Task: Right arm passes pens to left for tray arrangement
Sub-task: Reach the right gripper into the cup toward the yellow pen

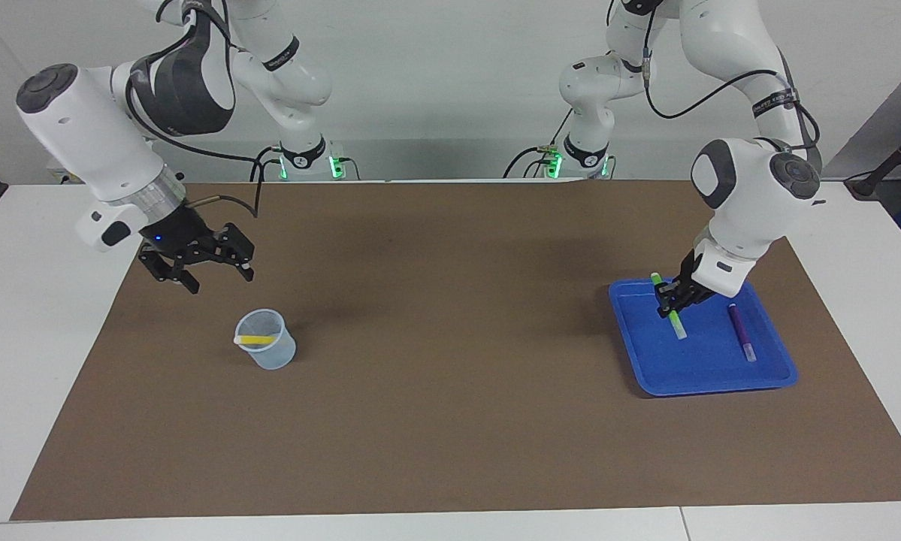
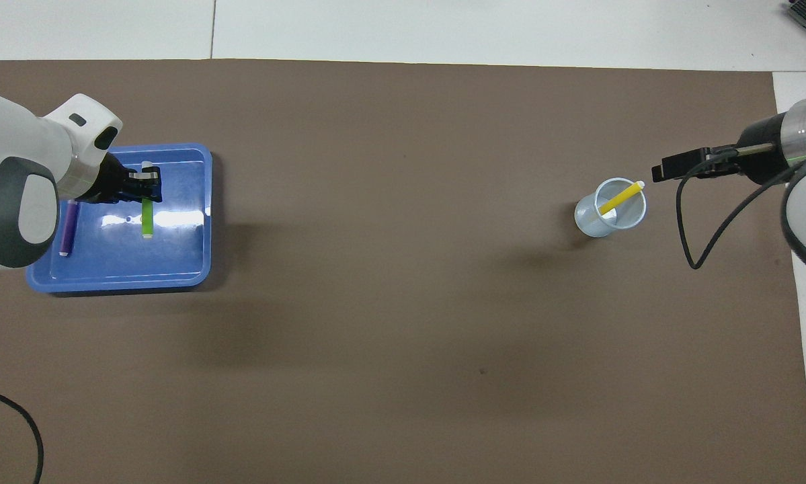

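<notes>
Where the facing view takes in both arms, the left arm bends down from its base toward its own end of the surface (image 1: 450,451), wrist angled low, and the left tool (image 1: 673,299) sits over the blue tray (image 1: 702,372), clamped on the green pen (image 1: 668,307). The green pen slants, upper tip toward the robots, whitish lower end down at the tray floor; whether it touches cannot be told. The purple pen (image 1: 741,331) lies flat in the tray, just beside the green one, toward the left arm's end, pale end away from the robots. The right arm reaches out at its own end, wrist tilted down, and the right tool (image 1: 208,269) hangs with fingers spread apart, holding nothing, above the brown mat (image 1: 450,421) near the cup (image 1: 267,342). The cup is small, translucent and bluish; the yellow pen (image 1: 257,340) rests in it, leaning across the rim.

Item, overhead view: the left arm enters from the edge at its own side, its white wrist covering part of the tray (image 2: 174,279). The left tool (image 2: 140,187) is closed on the green pen (image 2: 147,222), which runs lengthwise toward the robots. The purple pen (image 2: 69,230) lies parallel to it, partly under the wrist. The right tool (image 2: 678,165) shows edge-on beside the cup (image 2: 594,225), slightly farther from the robots. The yellow pen (image 2: 621,198) pokes its whitish tip over the cup's rim toward that tool.
</notes>
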